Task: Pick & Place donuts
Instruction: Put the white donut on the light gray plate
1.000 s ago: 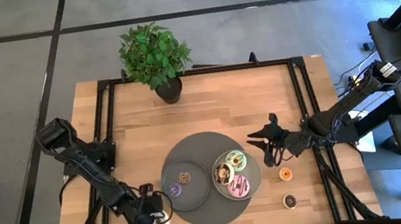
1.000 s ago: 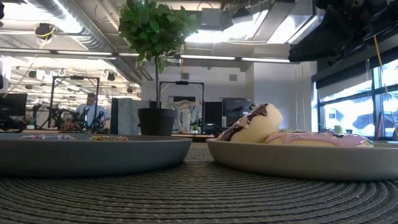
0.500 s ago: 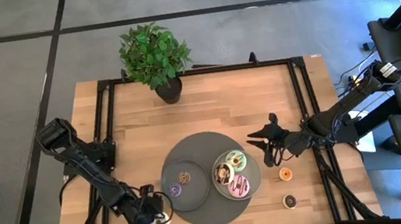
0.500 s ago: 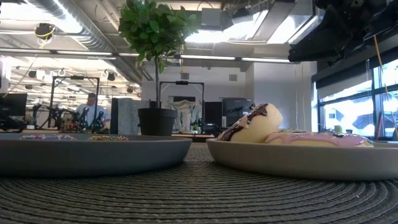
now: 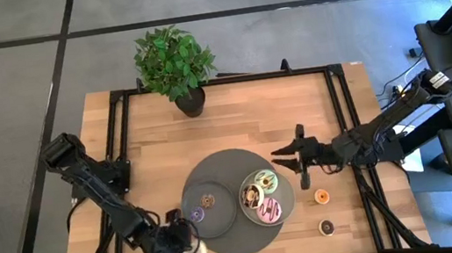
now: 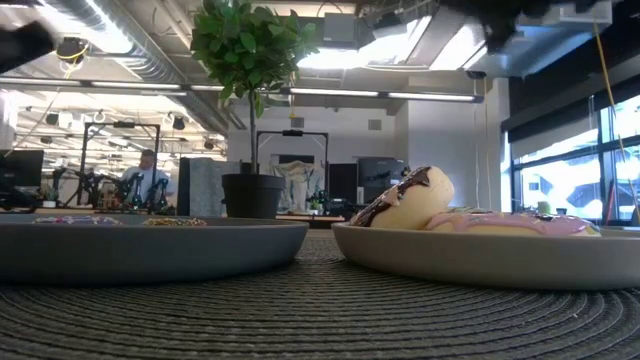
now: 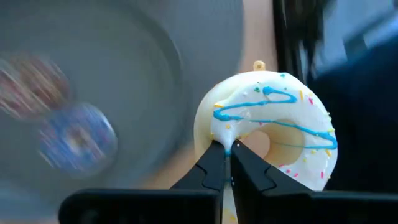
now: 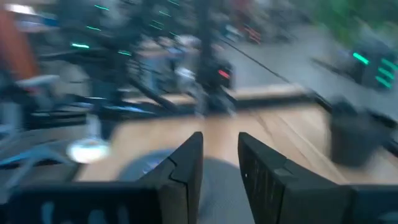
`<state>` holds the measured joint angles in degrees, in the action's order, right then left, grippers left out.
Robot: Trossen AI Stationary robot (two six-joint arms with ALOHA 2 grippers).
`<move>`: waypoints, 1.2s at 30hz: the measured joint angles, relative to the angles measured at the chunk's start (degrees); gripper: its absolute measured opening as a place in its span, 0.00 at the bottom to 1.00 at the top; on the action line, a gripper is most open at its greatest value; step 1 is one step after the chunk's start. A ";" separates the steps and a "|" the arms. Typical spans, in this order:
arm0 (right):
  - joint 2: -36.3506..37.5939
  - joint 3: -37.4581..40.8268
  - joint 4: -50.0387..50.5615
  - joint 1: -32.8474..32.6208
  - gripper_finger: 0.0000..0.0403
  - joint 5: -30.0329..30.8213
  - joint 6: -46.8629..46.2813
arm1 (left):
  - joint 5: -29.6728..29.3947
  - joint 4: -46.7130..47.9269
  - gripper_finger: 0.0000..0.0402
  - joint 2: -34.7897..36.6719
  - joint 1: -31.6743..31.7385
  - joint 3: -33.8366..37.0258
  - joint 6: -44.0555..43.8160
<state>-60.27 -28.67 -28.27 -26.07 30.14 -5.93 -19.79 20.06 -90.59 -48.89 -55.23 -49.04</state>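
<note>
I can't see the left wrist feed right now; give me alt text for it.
The left claw is shut on the rim of a cream donut with blue drizzle and sprinkles. Beyond it, blurred, lies a grey plate holding two mini donuts.

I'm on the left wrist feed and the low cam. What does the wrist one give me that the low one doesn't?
Only the left wrist view shows the left gripper, shut on the rim of the cream donut with blue icing lines. Only the low view shows the chocolate donut leaning on the pink donut in the right plate, plus the potted plant. Both show the left plate; its two minis are blurred in the wrist view.
</note>
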 joint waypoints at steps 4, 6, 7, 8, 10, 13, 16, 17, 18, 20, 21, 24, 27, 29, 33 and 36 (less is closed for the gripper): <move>0.00 -0.02 -6.54 2.11 0.26 -10.20 7.32 | -5.14 1.57 0.02 0.11 4.55 -4.15 5.03; 0.00 -0.34 -8.35 3.05 0.26 -11.11 9.26 | -8.11 2.36 0.02 0.12 7.07 -5.47 9.60; -0.20 -0.91 -8.11 3.52 0.26 -11.11 9.65 | -9.80 2.63 0.02 0.13 8.25 -5.97 12.12; -0.65 -1.76 -7.43 3.98 0.26 -10.88 10.04 | -11.57 2.52 0.02 0.13 9.60 -6.29 14.50; -2.00 -3.60 -4.94 4.68 0.26 -9.49 10.94 | -15.81 2.44 0.02 0.11 12.28 -6.55 17.11; -5.61 -7.12 0.29 5.76 0.26 -5.29 11.63 | -23.45 2.46 0.02 0.11 16.44 -6.55 17.47; -10.75 -11.13 5.61 6.98 0.26 -0.31 10.51 | -28.08 2.16 0.02 0.11 19.77 -6.44 18.02; -12.49 -12.28 6.79 7.37 0.26 0.89 9.91 | -28.78 1.94 0.02 0.11 20.58 -6.43 18.62; -14.21 -13.30 7.19 7.71 0.26 1.77 9.48 | -29.46 1.60 0.02 0.11 21.21 -6.42 18.99; -17.29 -15.33 7.13 8.38 0.26 2.15 9.38 | -31.76 0.88 0.02 0.11 22.15 -6.42 19.48; -18.50 -16.17 7.14 8.61 0.26 2.18 9.25 | -33.28 0.71 0.02 0.11 22.56 -6.44 19.71; -21.51 -18.56 7.21 9.08 0.26 2.18 9.62 | -38.11 0.68 0.02 0.11 23.18 -6.42 19.81; -23.46 -20.70 7.02 9.21 0.26 2.20 11.11 | -41.11 0.59 0.02 0.11 23.30 -6.42 19.85; -24.41 -21.61 7.08 9.21 0.26 2.17 12.36 | -42.38 0.59 0.02 0.09 23.30 -6.40 19.83; -25.47 -22.26 6.27 9.21 0.26 -1.36 14.38 | -43.60 0.65 0.02 0.09 23.38 -6.40 19.81; -25.99 -22.29 5.68 9.19 0.26 -2.49 15.21 | -43.62 0.67 0.02 0.09 23.73 -6.38 19.81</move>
<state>-86.26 -50.96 -22.59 -16.88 27.65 9.28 -63.42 20.73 -90.50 -25.16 -61.60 -29.23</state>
